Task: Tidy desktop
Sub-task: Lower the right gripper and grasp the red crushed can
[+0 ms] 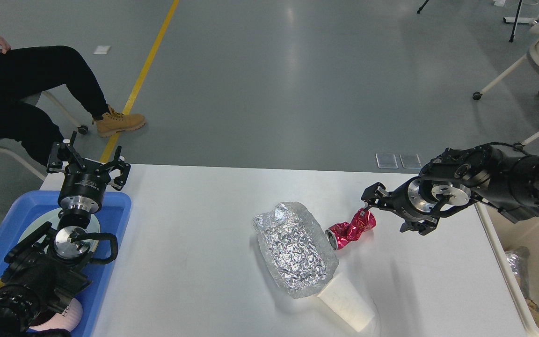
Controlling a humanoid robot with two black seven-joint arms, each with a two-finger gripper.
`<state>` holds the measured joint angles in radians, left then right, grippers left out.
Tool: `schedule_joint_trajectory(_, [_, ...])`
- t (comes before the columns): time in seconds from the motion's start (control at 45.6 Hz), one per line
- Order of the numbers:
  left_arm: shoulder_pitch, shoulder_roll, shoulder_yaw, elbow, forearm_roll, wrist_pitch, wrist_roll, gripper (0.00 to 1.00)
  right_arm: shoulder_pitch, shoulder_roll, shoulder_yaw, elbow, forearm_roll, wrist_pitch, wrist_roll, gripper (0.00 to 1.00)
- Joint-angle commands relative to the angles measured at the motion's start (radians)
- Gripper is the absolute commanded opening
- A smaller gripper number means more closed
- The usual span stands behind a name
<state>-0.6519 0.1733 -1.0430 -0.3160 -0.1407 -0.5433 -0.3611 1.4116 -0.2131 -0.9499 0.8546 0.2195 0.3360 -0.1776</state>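
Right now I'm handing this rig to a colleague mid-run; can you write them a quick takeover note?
Right gripper: open, low over the desktop, beside the crushed red can, not gripping it.
Left gripper: open, idle above the blue tray.
On the desktop: the can, a crumpled foil sheet, a white paper cup lying on its side.
Done: some foil lies in the cream bin.
Left: can, foil, cup.

The desktop [194, 243] carries crumpled foil [293, 252], a crushed red can [351, 228], a paper cup [346, 306].
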Motion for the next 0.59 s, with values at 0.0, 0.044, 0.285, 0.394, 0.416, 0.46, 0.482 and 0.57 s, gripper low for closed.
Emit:
schedule_joint_trajectory(0.0, [0.0, 0.0, 0.0, 0.0, 0.0, -0.001, -0.001, 0.97, -0.078, 0.043, 0.056, -0.08, 0.0, -0.029, -0.002, 0.99])
schedule_joint_trajectory(0.044, [0.0, 0.0, 0.0, 0.0, 0.0, 0.0, -0.001, 0.97, -0.1, 0.06, 0.065, -0.106, 0.0, -0.043, -0.002, 0.99])
schedule_joint_trajectory(0.285, [0.0, 0.0, 0.0, 0.0, 0.0, 0.0, -0.001, 0.97, -0.218, 0.155, 0.071, -0.27, 0.0, -0.077, -0.002, 0.99])
schedule_joint_trajectory(0.394, [0.0, 0.0, 0.0, 0.0, 0.0, -0.001, -0.001, 0.97, -0.244, 0.167, 0.071, -0.315, 0.0, -0.078, -0.002, 0.99])
schedule_joint_trajectory(0.416, [0.0, 0.0, 0.0, 0.0, 0.0, -0.001, 0.001, 0.97, -0.249, 0.167, 0.071, -0.316, 0.0, -0.078, -0.002, 0.99])
schedule_joint_trajectory(0.46, [0.0, 0.0, 0.0, 0.0, 0.0, -0.001, -0.001, 0.97, -0.252, 0.167, 0.072, -0.321, 0.0, -0.08, -0.002, 0.99])
schedule_joint_trajectory(0.482, [0.0, 0.0, 0.0, 0.0, 0.0, 0.0, 0.001, 0.97, -0.253, 0.167, 0.072, -0.324, 0.0, -0.078, -0.002, 0.99])
schedule_joint_trajectory(0.57, [0.0, 0.0, 0.0, 0.0, 0.0, -0.001, 0.001, 0.97, -0.267, 0.175, 0.072, -0.344, 0.0, -0.08, -0.002, 0.99])
